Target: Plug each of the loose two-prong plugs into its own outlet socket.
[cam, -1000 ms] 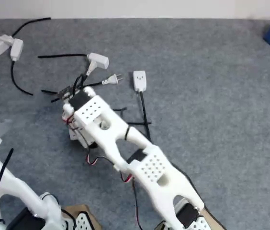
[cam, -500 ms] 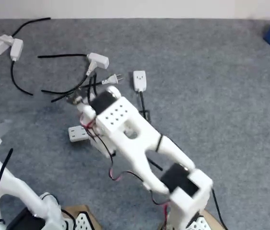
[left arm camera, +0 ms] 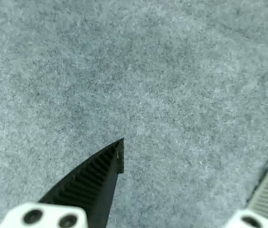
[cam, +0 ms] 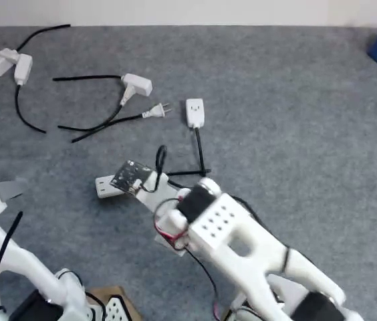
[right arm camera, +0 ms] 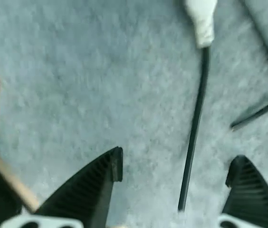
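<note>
High view, looking down on a grey carpeted table (cam: 295, 134). Near the middle, a small white two-prong plug (cam: 155, 112) lying flat, long axis roughly left to right, prong end tipped slightly toward the far edge, metal prongs pointing right. Just beside the prong tips, apart and not touching, a white rectangular socket block (cam: 194, 112), long axis running far to near, slotted face up, with a thin black cord (cam: 200, 150) leaving its near end. From the plug's tail, a second black cord (cam: 108, 124) trailing left and nearer. Farther back, a white angled cord end (cam: 137, 85); cannot tell whether plug or socket. At the far left corner, two more white cord ends (cam: 23, 67), touching each other. Nearer, a second white socket block (cam: 107, 186) flat on the carpet, one end hidden under the white right arm (cam: 242, 241).

Right wrist view: right gripper (right arm camera: 177, 159) wide open, black ribbed fingers (right arm camera: 96, 180) well apart, holding nothing, hovering over carpet. Between the fingers, a dark cable (right arm camera: 193, 128) leading to a white tapered end (right arm camera: 201, 21).

Left wrist view: left gripper (left arm camera: 198, 154) also wide open, empty, above bare carpet.
</note>
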Tool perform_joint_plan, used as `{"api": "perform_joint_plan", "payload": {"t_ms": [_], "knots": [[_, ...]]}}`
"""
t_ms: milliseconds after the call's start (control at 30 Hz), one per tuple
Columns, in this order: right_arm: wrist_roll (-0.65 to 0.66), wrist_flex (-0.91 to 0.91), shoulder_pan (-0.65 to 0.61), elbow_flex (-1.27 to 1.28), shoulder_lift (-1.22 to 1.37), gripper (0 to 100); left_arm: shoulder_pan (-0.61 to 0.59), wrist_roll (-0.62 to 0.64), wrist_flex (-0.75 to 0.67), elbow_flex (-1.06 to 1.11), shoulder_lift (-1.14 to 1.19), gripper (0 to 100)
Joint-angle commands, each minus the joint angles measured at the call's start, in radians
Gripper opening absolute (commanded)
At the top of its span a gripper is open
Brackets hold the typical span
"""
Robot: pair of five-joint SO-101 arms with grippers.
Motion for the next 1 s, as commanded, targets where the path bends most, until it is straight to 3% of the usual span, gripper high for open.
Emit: {"api": "perform_joint_plan", "payload": {"t_ms": [0,100,200,300,367,433,500,967], "knots": [[0.008,-0.177,0.013,0.051,-0.068,33.5,0.008,-0.011,0.005,-0.002,-0.01,43],[0.014,-0.34,0.068,0.094,-0.002,32.7,0.013,-0.04,0.005,0.012,-0.01,43],[0.017,-0.509,0.217,0.104,0.117,25.1,0.007,-0.078,0.005,0.021,-0.01,43],[-0.054,-0.452,0.263,0.079,0.205,14.0,0.007,-0.08,0.003,0.038,-0.01,43],[0.052,-0.432,0.239,0.048,0.225,8.2,0.013,-0.081,0.003,0.051,-0.01,43],[0.224,-0.409,0.203,0.016,0.236,9.4,0.016,-0.081,0.003,0.058,-0.01,43],[0.29,-0.367,0.165,-0.035,0.243,11.1,0.015,-0.081,-0.002,0.058,-0.01,43],[0.459,-0.358,0.096,-0.331,0.622,16.6,0.007,-0.083,-0.026,0.071,-0.008,43]]}}
